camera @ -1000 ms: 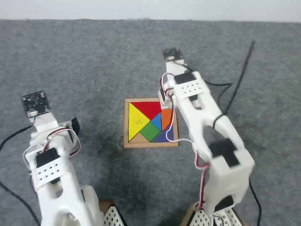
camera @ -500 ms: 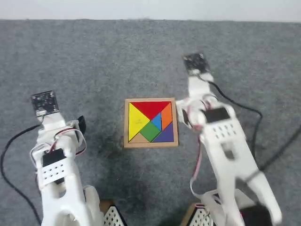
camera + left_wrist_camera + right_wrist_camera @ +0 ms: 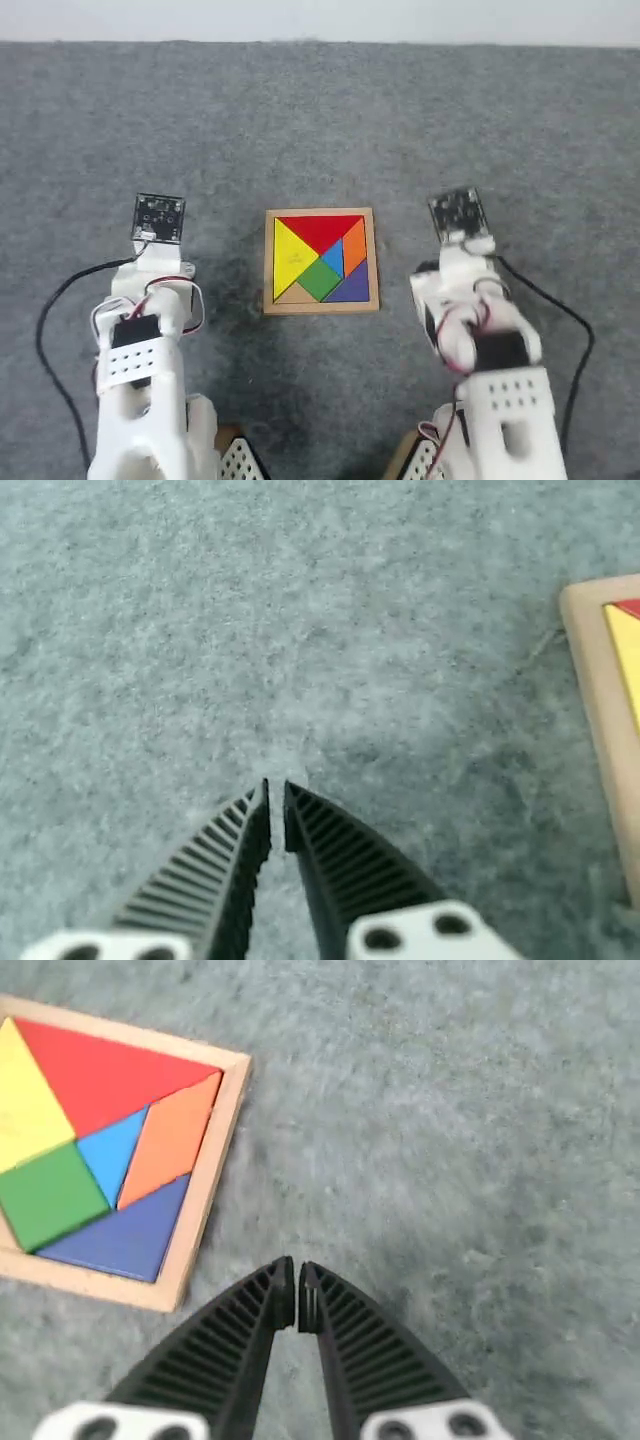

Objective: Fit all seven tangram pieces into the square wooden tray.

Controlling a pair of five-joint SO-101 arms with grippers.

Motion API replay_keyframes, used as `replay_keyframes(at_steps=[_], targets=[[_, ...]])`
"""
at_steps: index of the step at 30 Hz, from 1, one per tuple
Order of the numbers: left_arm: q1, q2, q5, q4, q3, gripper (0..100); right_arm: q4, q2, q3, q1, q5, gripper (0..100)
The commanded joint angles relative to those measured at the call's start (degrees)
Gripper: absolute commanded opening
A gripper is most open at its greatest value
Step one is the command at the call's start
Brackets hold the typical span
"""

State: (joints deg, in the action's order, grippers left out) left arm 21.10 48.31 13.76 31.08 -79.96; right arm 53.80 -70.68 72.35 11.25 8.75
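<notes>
The square wooden tray (image 3: 269,262) is lying flat on the grey carpet (image 3: 320,120) midway between the two arms, where either one could be reaching it. Its pieces are sitting edge to edge and flush inside the rim: the red triangle (image 3: 322,232) along the far side, the yellow triangle (image 3: 289,262) on the left, the green square (image 3: 320,279) in the middle, the small blue triangle (image 3: 333,258) beside it, the orange parallelogram (image 3: 354,248) on the right and the purple triangle (image 3: 350,289) at the near right. The near-left corner (image 3: 292,294) is showing a wood-coloured triangle; whether that is a seventh piece or bare tray floor I cannot tell. The left gripper (image 3: 276,810) is hovering over carpet to the left of the tray, apart from it, its jaws drawn together to a thin slit and gripping nothing. The right gripper (image 3: 296,1295) is hanging over carpet just off the tray's near right corner, jaws likewise pressed almost closed and carrying nothing. Both seem to be keeping off the tray, probably because the fitting is looking finished.
</notes>
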Motion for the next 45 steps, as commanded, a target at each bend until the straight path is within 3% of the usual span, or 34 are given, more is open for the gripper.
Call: replay_keyframes(at_steps=[1,6,13,17,25,29,45], targets=[[-0.35,3.16,0.62,-0.97,0.40,1,4.00,-14.81,3.96,-0.84,3.25,0.9],[-0.53,16.00,0.62,2.20,-4.79,1,12.79,-33.45,11.08,-0.92,6.77,0.9],[-5.71,44.22,0.79,9.05,-16.84,1,15.08,-30.46,11.78,-1.01,9.58,0.9],[-5.89,57.23,0.88,26.02,-16.40,1,16.75,-32.84,16.00,-1.01,10.46,0.9],[-5.80,54.33,0.88,28.75,-16.48,1,16.92,-33.27,24.09,-0.92,15.21,0.9],[-5.80,54.15,0.88,28.75,-16.48,1,21.49,-33.27,24.09,-0.92,15.12,0.9],[-5.80,54.07,0.88,28.75,-16.48,1,21.58,-33.27,24.09,-0.84,15.12,0.9]])
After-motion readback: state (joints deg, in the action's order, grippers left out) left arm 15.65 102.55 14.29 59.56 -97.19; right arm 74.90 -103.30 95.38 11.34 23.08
